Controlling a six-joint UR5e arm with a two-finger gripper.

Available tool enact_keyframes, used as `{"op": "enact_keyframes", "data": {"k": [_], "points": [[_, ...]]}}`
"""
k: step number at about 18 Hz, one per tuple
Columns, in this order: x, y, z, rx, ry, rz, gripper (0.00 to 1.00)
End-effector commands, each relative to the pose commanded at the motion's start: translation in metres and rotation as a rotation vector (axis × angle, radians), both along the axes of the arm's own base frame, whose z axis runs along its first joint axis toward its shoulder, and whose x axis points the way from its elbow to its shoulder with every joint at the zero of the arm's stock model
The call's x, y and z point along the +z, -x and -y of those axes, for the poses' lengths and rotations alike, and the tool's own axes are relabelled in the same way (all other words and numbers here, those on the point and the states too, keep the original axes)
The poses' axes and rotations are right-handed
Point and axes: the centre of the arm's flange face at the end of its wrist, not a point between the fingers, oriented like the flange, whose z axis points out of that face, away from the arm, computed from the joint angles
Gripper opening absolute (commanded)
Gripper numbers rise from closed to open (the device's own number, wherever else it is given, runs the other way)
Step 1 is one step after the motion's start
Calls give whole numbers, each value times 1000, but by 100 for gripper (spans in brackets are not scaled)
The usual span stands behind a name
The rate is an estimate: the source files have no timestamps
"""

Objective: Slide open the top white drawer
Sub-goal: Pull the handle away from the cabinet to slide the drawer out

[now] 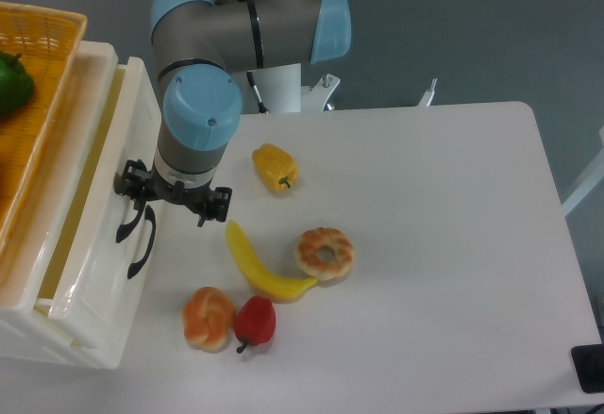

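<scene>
Top white drawer (94,197), partly open, long axis running near-to-far, claw (142,208) closed on its handle.

The top white drawer (94,197) is shiny and creamy white, with a curved black handle on its front. It is sticking partway out of the cabinet, showing a yellowish gap inside.
</scene>
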Motion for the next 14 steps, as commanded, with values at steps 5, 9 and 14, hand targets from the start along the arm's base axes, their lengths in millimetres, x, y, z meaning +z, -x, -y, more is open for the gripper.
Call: {"op": "enact_keyframes", "data": {"k": [5, 9, 14], "points": [[3, 13, 4, 14, 11, -28, 100], [0, 23, 7, 29, 14, -26, 100], [1, 43, 17, 66, 16, -25, 100]]}}
